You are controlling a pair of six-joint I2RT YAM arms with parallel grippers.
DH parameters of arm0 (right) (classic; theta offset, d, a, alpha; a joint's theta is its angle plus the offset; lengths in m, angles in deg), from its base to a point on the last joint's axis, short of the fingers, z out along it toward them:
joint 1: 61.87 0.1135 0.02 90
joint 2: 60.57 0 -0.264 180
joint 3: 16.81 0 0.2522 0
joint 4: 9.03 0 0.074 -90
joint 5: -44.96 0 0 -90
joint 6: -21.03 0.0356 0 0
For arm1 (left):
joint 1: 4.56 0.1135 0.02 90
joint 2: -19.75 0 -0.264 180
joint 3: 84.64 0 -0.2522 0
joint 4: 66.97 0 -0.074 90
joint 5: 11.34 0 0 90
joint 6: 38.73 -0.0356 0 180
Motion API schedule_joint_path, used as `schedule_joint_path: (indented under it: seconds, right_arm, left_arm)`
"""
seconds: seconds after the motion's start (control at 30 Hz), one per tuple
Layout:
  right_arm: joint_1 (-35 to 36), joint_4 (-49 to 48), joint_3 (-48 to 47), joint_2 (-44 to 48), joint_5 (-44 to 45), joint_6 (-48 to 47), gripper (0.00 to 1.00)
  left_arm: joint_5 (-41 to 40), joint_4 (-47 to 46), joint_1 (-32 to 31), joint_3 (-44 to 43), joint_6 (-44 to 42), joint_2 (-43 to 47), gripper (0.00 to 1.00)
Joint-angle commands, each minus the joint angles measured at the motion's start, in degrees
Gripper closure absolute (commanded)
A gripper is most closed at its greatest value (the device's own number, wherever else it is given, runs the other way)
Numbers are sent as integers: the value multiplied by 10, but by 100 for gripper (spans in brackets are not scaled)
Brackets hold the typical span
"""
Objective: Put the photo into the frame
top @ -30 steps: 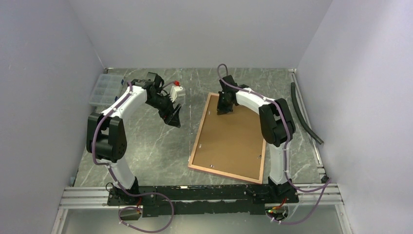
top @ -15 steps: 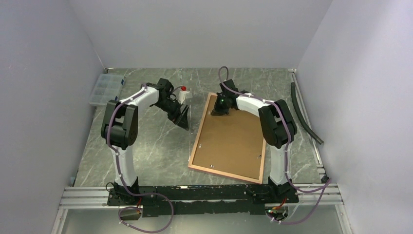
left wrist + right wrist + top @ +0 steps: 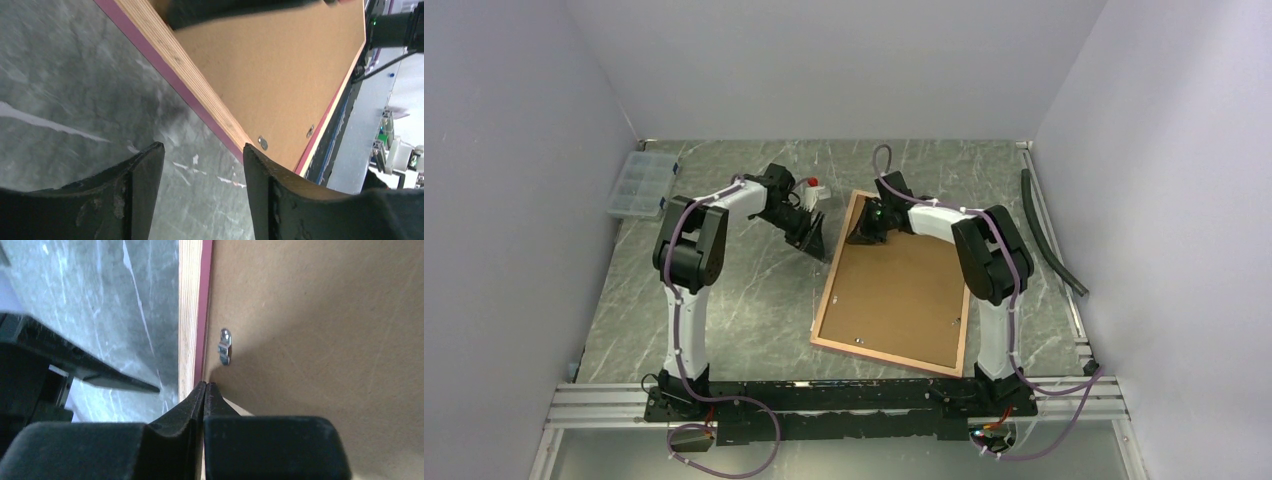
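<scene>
Left wrist: my left gripper point(image 3: 202, 147), jaws parted, sits just outside the thin pink-and-tan wooden frame's point(image 3: 185, 70) long rail; my right gripper point(image 3: 205, 384), pinched closed, touches its inner edge.

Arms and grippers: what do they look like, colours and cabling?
The left arm and right arm have white links, bulky black joints and a purple cable running along each. The left gripper and right gripper have matt black, tapering fingers. A green light shows on the right wrist.
</scene>
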Motion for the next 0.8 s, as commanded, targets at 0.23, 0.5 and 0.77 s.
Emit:
schedule_joint_path:
  seconds: [0.23, 0.5, 0.77]
  right_arm:
    - [-69, -37, 83, 84, -90, 3, 76]
    - [-68, -40, 49, 39, -92, 11, 74]
    - [-51, -42, 41, 8, -68, 26, 74]
  left_arm:
    - [30, -74, -8, -49, 83, -51, 44]
    - [34, -73, -17, -71, 90, -83, 54]
    - [41, -78, -18, -63, 87, -94, 64]
